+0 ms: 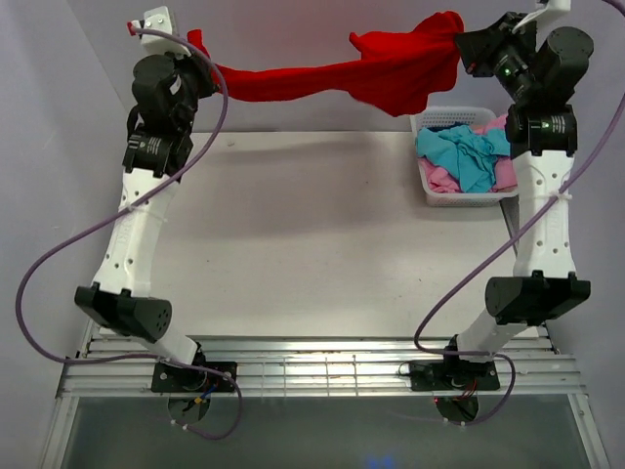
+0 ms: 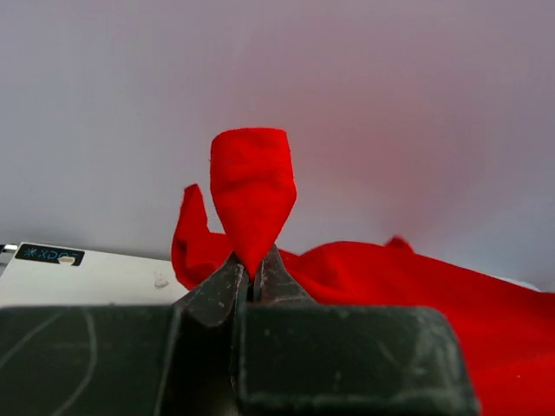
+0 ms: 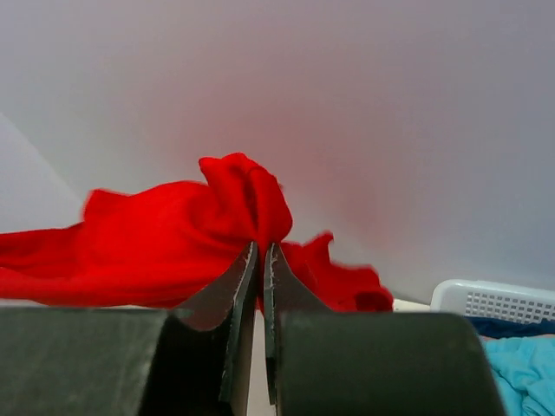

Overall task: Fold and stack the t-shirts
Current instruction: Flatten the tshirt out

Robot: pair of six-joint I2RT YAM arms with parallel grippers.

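Top view: left gripper (image 1: 198,47) and right gripper (image 1: 462,51) hold the large bright red cloth t-shirt (image 1: 322,78) stretched in the air between them. The crumpled turquoise t-shirt (image 1: 471,151) and pink t-shirt (image 1: 439,180) lie in the white plastic lattice basket (image 1: 422,161). Left wrist: jaws clamped on a red corner. Right wrist: jaws pinched on bunched red cloth.

Large red t-shirt (image 1: 322,78) aloft, outstretched

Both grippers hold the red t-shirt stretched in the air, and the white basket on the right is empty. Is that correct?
No. The white basket is not empty: it holds the turquoise t-shirt and the pink t-shirt, as the top view shows. The rest stands.
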